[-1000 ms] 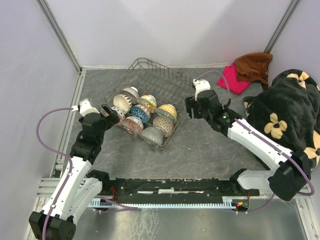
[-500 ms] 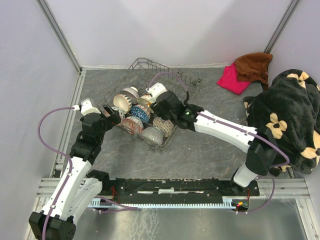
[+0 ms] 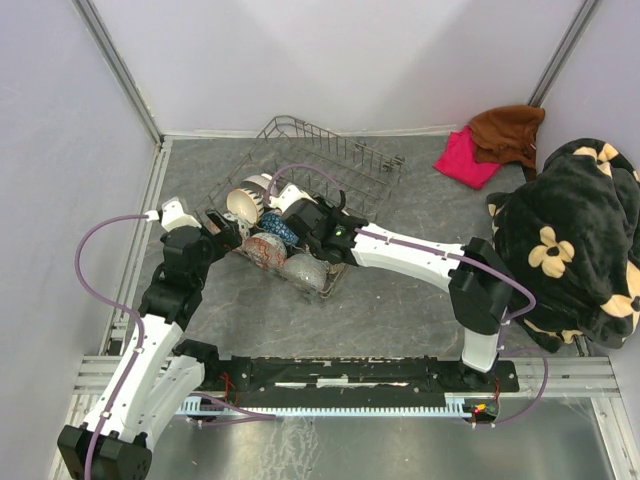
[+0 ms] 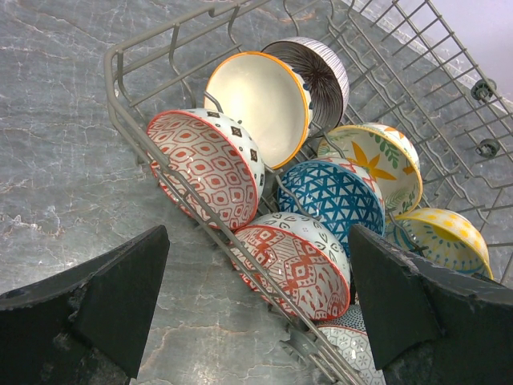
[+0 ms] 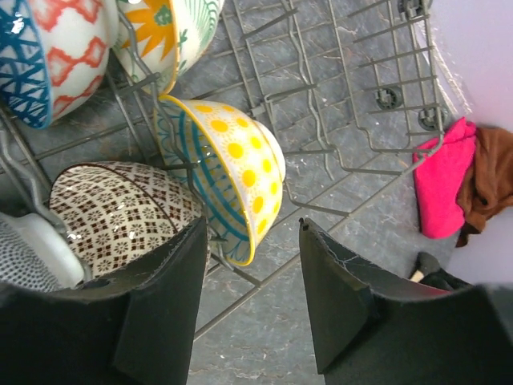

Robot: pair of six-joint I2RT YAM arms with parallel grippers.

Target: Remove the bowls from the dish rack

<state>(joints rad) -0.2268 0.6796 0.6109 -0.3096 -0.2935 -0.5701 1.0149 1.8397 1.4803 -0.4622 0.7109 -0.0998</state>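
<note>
The grey wire dish rack [image 3: 350, 165] stands tilted at mid-table, with several patterned bowls packed in its left part. My left gripper [image 3: 222, 232] is open and empty just outside the rack's near-left side. In its wrist view, its own open gripper [image 4: 256, 321] faces a red-and-white bowl [image 4: 300, 265], a red patterned bowl [image 4: 204, 164], a blue bowl [image 4: 333, 196] and a cream bowl [image 4: 256, 104] behind the rack wires [image 4: 425, 80]. My right gripper [image 3: 322, 228] is open over the bowls. In its wrist view [image 5: 252, 281] a yellow-dotted bowl [image 5: 232, 168] lies just ahead, with a brown-patterned bowl [image 5: 120, 216] by one finger.
A black flowered blanket [image 3: 575, 240] fills the right side. A pink cloth [image 3: 465, 158] and a brown cloth [image 3: 510, 130] lie at the back right. Enclosure walls stand on both sides. The right forearm spans the rack's near-right corner.
My right arm has swung left from beside the rack's right end to over the bowls inside it. The left arm has not moved.
</note>
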